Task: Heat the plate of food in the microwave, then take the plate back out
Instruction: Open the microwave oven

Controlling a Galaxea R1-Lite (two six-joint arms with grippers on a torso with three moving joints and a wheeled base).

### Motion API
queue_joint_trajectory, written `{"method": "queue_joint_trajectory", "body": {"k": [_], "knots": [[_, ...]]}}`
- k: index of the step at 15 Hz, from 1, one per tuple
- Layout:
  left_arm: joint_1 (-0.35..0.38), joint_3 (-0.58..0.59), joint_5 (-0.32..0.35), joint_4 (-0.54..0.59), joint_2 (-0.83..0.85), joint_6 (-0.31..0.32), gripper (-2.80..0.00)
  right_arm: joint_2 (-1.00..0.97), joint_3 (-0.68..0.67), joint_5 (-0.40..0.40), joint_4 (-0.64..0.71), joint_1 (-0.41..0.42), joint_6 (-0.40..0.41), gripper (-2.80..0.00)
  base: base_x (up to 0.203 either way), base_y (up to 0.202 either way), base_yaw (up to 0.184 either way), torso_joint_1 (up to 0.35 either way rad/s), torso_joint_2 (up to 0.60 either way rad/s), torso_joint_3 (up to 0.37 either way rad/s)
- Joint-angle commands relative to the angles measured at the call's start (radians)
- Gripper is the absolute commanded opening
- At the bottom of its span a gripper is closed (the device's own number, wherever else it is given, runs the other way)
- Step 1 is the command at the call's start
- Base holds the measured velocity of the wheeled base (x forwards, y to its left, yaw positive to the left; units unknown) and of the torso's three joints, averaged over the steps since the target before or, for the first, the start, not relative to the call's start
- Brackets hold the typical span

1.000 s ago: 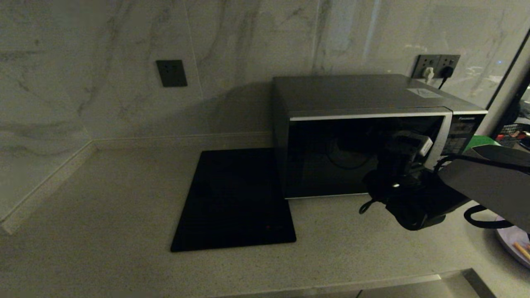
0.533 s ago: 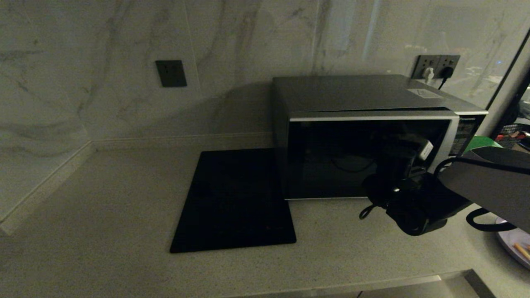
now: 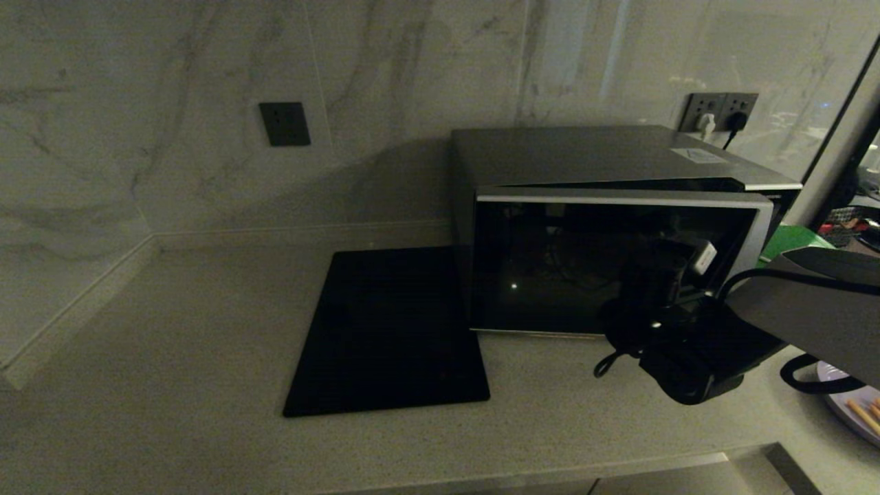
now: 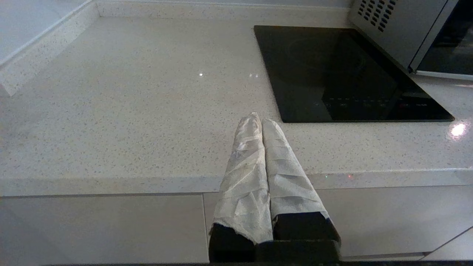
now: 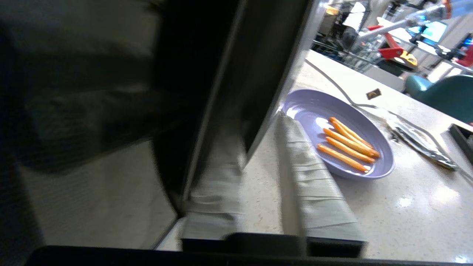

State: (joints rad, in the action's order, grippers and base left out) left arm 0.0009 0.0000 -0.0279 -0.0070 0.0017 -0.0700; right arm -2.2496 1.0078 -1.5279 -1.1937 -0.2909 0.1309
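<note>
The silver-grey microwave (image 3: 584, 155) stands at the back right of the counter, its dark glass door (image 3: 564, 268) swung a little ajar. My right gripper (image 3: 691, 265) is at the door's right side, fingers (image 5: 306, 173) closed over the door's silver handle edge (image 5: 271, 85), one in front of the glass and one outside it. The lavender plate of food (image 5: 314, 111) with orange sticks (image 5: 347, 146) lies on the counter right of the microwave, its rim (image 3: 849, 405) cut off in the head view. My left gripper (image 4: 260, 120) hangs shut and empty before the counter's front edge.
A flat black cooktop (image 3: 392, 330) lies left of the microwave. A green board (image 3: 790, 240) stands behind the right arm. Metal tongs (image 5: 417, 142) lie beyond the plate. Wall sockets (image 3: 718, 110) with plugs sit behind the microwave.
The microwave door has gone from closed to ajar, its right edge swinging out toward me. My right gripper has drawn back and slightly down with it, its fingers closing in.
</note>
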Motion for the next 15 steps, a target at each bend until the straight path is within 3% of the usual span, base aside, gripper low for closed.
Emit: {"method": "queue_joint_trajectory", "body": {"k": [1, 3, 4, 5, 11, 15], "knots": [[0.001, 0.0, 0.0, -0.001, 0.0, -0.001, -2.8, 0.005, -0.005, -0.002, -0.009, -0.01, 0.001, -2.8, 0.0, 0.0, 0.0, 0.0, 0.0, 0.0], [0.001, 0.0, 0.0, -0.001, 0.0, -0.001, -2.8, 0.002, -0.005, -0.002, -0.012, -0.01, -0.001, -2.8, 0.0, 0.0, 0.0, 0.0, 0.0, 0.0], [0.001, 0.0, 0.0, -0.001, 0.0, -0.001, -2.8, 0.001, -0.006, -0.002, -0.015, -0.01, -0.002, -1.69, 0.0, 0.0, 0.0, 0.0, 0.0, 0.0], [0.001, 0.0, 0.0, -0.001, 0.0, -0.001, -2.8, 0.001, -0.005, -0.002, -0.015, -0.01, -0.002, 0.0, 0.0, 0.0, 0.0, 0.0, 0.0, 0.0], [0.001, 0.0, -0.001, -0.001, 0.0, -0.001, -2.8, 0.004, -0.003, -0.002, -0.021, -0.019, 0.004, 0.0, 0.0, 0.0, 0.0, 0.0, 0.0, 0.0], [0.001, 0.0, -0.001, -0.001, 0.0, -0.001, -2.8, 0.031, -0.067, -0.002, -0.022, -0.076, 0.005, 0.0, 0.0, 0.0, 0.0, 0.0, 0.0, 0.0]]}}
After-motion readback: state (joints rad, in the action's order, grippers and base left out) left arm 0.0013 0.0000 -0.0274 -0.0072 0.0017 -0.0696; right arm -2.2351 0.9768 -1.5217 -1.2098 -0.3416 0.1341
